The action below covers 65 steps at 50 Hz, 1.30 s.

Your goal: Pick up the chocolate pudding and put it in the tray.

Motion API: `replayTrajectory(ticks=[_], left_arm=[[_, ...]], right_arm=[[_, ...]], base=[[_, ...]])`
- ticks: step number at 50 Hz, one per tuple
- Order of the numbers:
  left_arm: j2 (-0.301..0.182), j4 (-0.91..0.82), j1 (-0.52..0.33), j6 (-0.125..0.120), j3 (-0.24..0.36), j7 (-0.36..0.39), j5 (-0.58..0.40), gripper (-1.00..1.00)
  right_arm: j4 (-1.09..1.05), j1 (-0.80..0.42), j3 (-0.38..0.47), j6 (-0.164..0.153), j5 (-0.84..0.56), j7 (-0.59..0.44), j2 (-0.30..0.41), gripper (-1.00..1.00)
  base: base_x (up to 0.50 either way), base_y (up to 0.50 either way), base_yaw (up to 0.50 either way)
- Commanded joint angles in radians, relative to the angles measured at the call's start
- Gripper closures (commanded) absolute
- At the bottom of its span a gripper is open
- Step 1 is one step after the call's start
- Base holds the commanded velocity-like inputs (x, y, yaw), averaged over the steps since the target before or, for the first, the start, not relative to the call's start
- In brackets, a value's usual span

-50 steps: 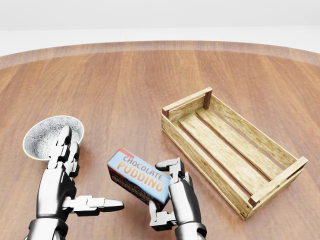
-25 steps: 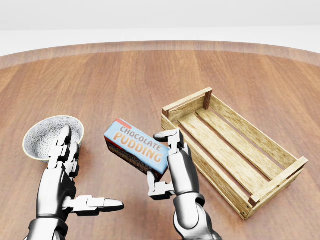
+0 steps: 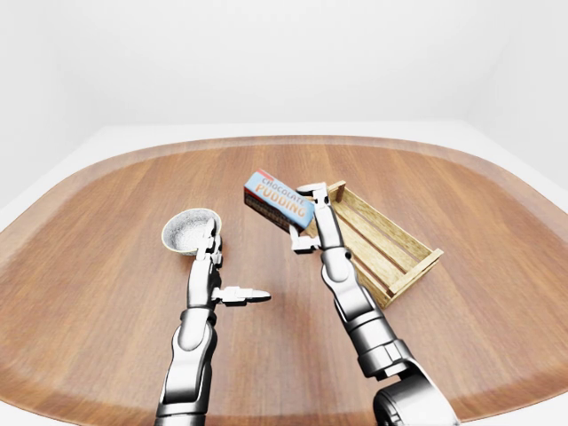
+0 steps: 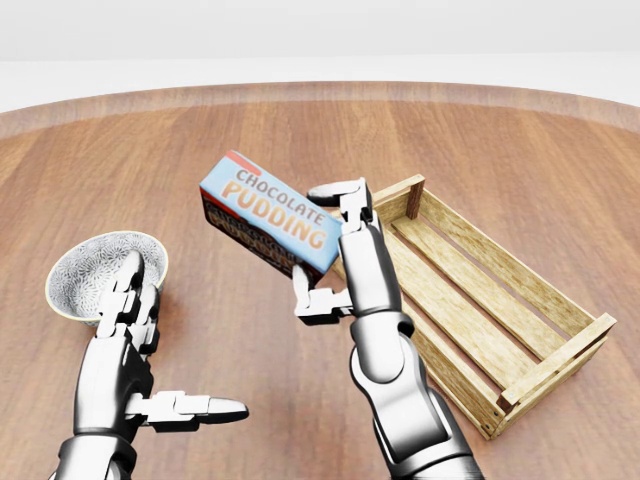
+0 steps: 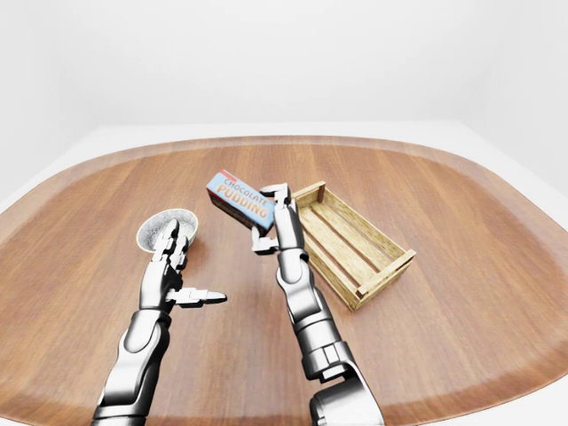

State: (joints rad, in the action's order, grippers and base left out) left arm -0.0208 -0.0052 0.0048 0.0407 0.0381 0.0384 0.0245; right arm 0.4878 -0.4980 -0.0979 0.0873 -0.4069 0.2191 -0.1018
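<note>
Across the whole lower field of the head view the wooden table (image 4: 250,140) is spreading, its planks running up toward a curved far edge.

Item: tray (image 4: 470,290), a slatted wooden crate, open at the top, lying on the table at the right of the head view with its long axis slanting from upper left to lower right. Nothing is lying inside it.

Item: my right hand (image 4: 330,250), raised above the table just left of the tray's near corner. Its fingers are closing round the chocolate pudding (image 4: 268,213), one finger curling over the box's upper right end and another pressing from beneath.

Item: my left hand (image 4: 135,335), hanging low at the left of the head view, fingers spread wide and gripping nothing; two are pointing up toward the bowl, the third is sticking out to the right.

Item: the chocolate pudding, a flat blue box with a red stripe at one end and a dark side face. I am holding it clear of the table, left of the tray and overlapping its corner in the head view. Its long axis is tilting from upper left down to lower right, label face up. Lettering is reading "CHOCOLATE PUDDING".

Item: bowl (image 4: 95,270), pale and speckled, sitting on the table at the left, partly behind my left fingertips.
</note>
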Motion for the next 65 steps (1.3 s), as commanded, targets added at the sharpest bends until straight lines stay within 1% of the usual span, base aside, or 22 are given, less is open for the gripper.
replayTrajectory(ticks=[1, 7, 9, 10, 11, 13, 20, 25, 26, 27, 29, 30, 33, 54, 56, 57, 58, 59, 60, 61, 64, 65], left_arm=[[0.002, 0.003, -0.004, -0.012, 0.0, 0.016, 0.013, -1.0], [0.003, 0.004, -0.002, -0.008, 0.0, 0.017, 0.013, -1.0], [0.003, 0.026, -0.004, 0.011, 0.001, 0.02, 0.013, -1.0], [0.002, 0.029, -0.004, 0.013, 0.001, 0.02, 0.013, -1.0], [0.002, 0.017, -0.003, 0.003, 0.0, 0.019, 0.013, -1.0], [0.002, 0.005, -0.002, -0.008, -0.001, 0.018, 0.013, -1.0], [0.003, -0.003, 0.001, -0.013, -0.001, 0.019, 0.012, -1.0], [0.003, -0.008, 0.002, -0.017, -0.001, 0.019, 0.013, -1.0], [0.003, -0.007, 0.001, -0.017, -0.001, 0.019, 0.013, -1.0], [0.003, 0.007, 0.0, -0.004, 0.0, 0.02, 0.013, -1.0], [0.003, 0.013, -0.001, 0.001, 0.0, 0.02, 0.013, -1.0], [0.003, 0.005, -0.001, -0.007, 0.0, 0.02, 0.013, -1.0], [0.003, -0.001, -0.001, -0.014, 0.0, 0.019, 0.013, -1.0], [0.003, 0.005, -0.006, -0.014, 0.0, 0.014, 0.015, -1.0], [0.003, 0.023, -0.008, 0.003, 0.001, 0.015, 0.015, -1.0], [0.003, 0.026, -0.008, 0.007, 0.001, 0.016, 0.015, -1.0], [0.003, 0.013, -0.007, -0.005, 0.0, 0.015, 0.016, -1.0], [0.003, 0.023, -0.007, 0.005, 0.0, 0.016, 0.015, -1.0], [0.003, 0.01, -0.006, -0.007, 0.0, 0.015, 0.015, -1.0], [0.003, 0.006, -0.006, -0.011, 0.0, 0.015, 0.015, -1.0], [0.003, 0.005, -0.006, -0.012, 0.0, 0.016, 0.015, -1.0], [0.002, 0.011, -0.006, -0.006, 0.0, 0.016, 0.015, -1.0]], right_arm=[[0.003, -0.092, 0.018, 0.0, 0.029, 0.005, 0.008, 1.0], [0.104, -0.178, 0.037, 0.0, 0.03, 0.031, 0.025, 1.0], [0.148, -0.212, 0.046, 0.0, 0.033, 0.041, 0.034, 1.0], [0.159, -0.223, 0.049, 0.0, 0.035, 0.043, 0.037, 1.0], [0.174, -0.235, 0.051, 0.0, 0.036, 0.046, 0.041, 1.0], [0.217, -0.266, 0.06, 0.0, 0.044, 0.05, 0.049, 1.0], [0.415, -0.402, 0.082, 0.0, 0.036, 0.096, 0.093, 1.0], [0.489, -0.472, 0.097, 0.0, 0.055, 0.079, 0.109, 1.0], [0.503, -0.482, 0.097, 0.0, 0.055, 0.079, 0.113, 1.0], [0.536, -0.502, 0.097, 0.0, 0.048, 0.082, 0.122, 1.0], [0.581, -0.511, 0.098, 0.0, 0.044, 0.091, 0.126, 1.0], [0.605, -0.51, 0.097, 0.0, 0.038, 0.1, 0.127, 1.0], [0.616, -0.545, 0.11, 0.0, 0.05, 0.075, 0.136, 1.0], [0.716, -0.673, 0.14, 0.0, 0.073, 0.062, 0.181, 1.0], [0.72, -0.692, 0.143, 0.0, 0.076, 0.056, 0.19, 1.0], [0.722, -0.694, 0.145, 0.0, 0.078, 0.057, 0.192, 1.0], [0.723, -0.7, 0.144, 0.0, 0.076, 0.059, 0.195, 1.0], [0.725, -0.705, 0.146, 0.0, 0.077, 0.057, 0.198, 1.0], [0.729, -0.709, 0.146, 0.0, 0.076, 0.058, 0.201, 1.0], [0.732, -0.71, 0.146, 0.0, 0.075, 0.059, 0.202, 1.0], [0.737, -0.707, 0.147, 0.0, 0.071, 0.063, 0.208, 1.0], [0.742, -0.709, 0.152, 0.0, 0.074, 0.061, 0.216, 1.0]], base=[[0.0, 0.0, 0.0], [0.0, 0.0, 0.0], [0.0, 0.0, 0.0], [0.0, 0.0, 0.0], [0.0, 0.0, 0.0], [0.0, 0.0, 0.0], [0.0, 0.0, 0.0], [0.0, 0.0, 0.0], [0.0, 0.0, 0.0], [0.0, 0.0, 0.0], [0.0, 0.0, 0.0], [0.0, 0.0, 0.0], [0.0, 0.0, 0.0], [0.0, 0.0, 0.0], [0.0, 0.0, 0.0], [0.0, 0.0, 0.0], [0.0, 0.0, 0.0], [0.0, 0.0, 0.0], [0.0, 0.0, 0.0], [0.0, 0.0, 0.0], [0.0, 0.0, 0.0], [0.0, 0.0, 0.0]])
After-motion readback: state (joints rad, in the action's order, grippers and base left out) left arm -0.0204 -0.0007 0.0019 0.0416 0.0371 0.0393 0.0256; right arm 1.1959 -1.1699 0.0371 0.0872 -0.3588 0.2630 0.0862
